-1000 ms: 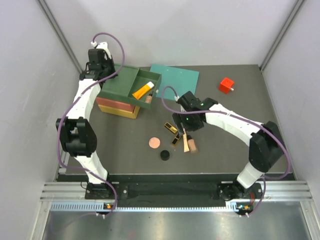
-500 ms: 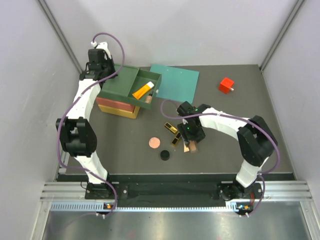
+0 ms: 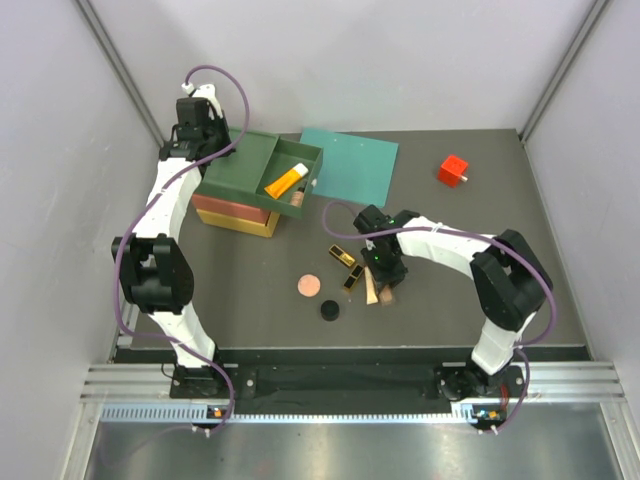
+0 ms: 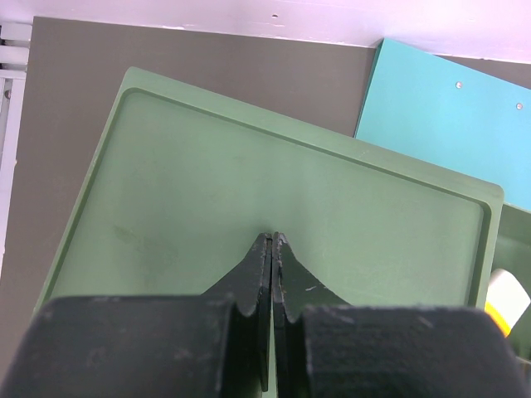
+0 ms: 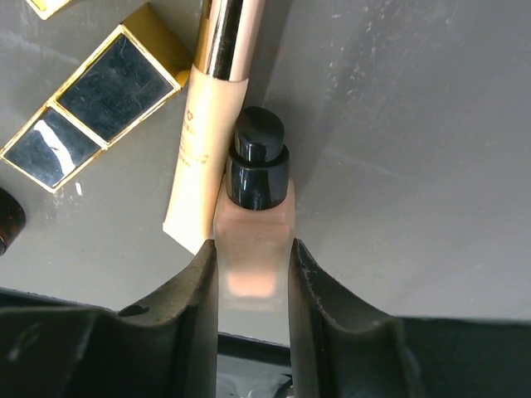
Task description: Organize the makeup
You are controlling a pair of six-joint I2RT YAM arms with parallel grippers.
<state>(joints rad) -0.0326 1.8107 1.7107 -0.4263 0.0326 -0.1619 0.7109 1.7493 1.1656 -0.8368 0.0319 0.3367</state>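
My right gripper [image 3: 384,288] [image 5: 253,249] is shut on the brown tube [image 5: 253,240] with a black cap, which lies on the table [image 3: 250,300]; the fingers [image 5: 199,282] press both its sides. A beige tube [image 5: 203,141] [image 3: 371,290] lies beside it on the left. Two black-and-gold cases [image 3: 343,256] [image 3: 352,279] [image 5: 116,83] lie just beyond. The pink disc [image 3: 308,287] and black round jar [image 3: 330,311] sit further left. An orange tube [image 3: 286,181] [image 4: 502,298] lies in the green drawer [image 3: 312,160]. My left gripper [image 3: 205,150] [image 4: 274,236] is shut and empty above the green box top [image 4: 282,174].
The green box [image 3: 235,170] sits on red and yellow layers [image 3: 235,215] at the back left. A teal mat [image 3: 355,165] [image 4: 456,108] lies behind the drawer. A red cube [image 3: 453,170] stands at the back right. Grey walls enclose the table.
My right gripper moved down and nearer, from the cases onto the brown tube, and its fingers now grip it. The left arm has not moved.
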